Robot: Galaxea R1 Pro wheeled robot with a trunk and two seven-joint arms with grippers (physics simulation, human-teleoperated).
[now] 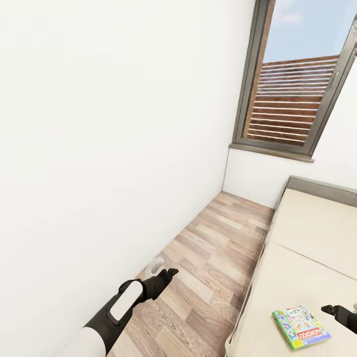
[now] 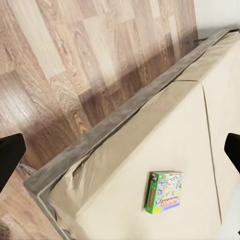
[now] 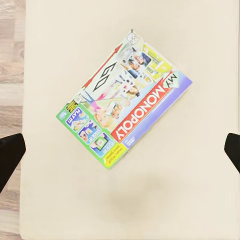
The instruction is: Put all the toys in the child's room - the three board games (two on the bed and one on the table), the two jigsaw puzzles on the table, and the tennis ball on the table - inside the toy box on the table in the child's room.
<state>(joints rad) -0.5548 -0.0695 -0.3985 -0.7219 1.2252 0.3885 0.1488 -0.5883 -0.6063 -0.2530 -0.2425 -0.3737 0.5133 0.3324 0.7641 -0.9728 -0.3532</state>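
One board game [image 1: 301,326], a flat colourful box printed "My Monopoly", lies flat on the beige bed [image 1: 307,238] near its left edge. My right gripper [image 1: 333,311] hovers just to the right of it. In the right wrist view the board game [image 3: 125,107] lies straight ahead, and the right gripper [image 3: 120,155] is open with nothing between its fingertips. My left gripper [image 1: 168,273] hangs over the wood floor beside the bed. The left gripper [image 2: 120,152] is open and empty, and the board game [image 2: 165,191] and the bed [image 2: 150,145] lie beyond it.
A white wall runs along the left. A grey-framed window [image 1: 297,84] sits at the far end above the strip of plank floor [image 1: 218,248] between wall and bed. A small white part of my left gripper shows against the floor by the wall.
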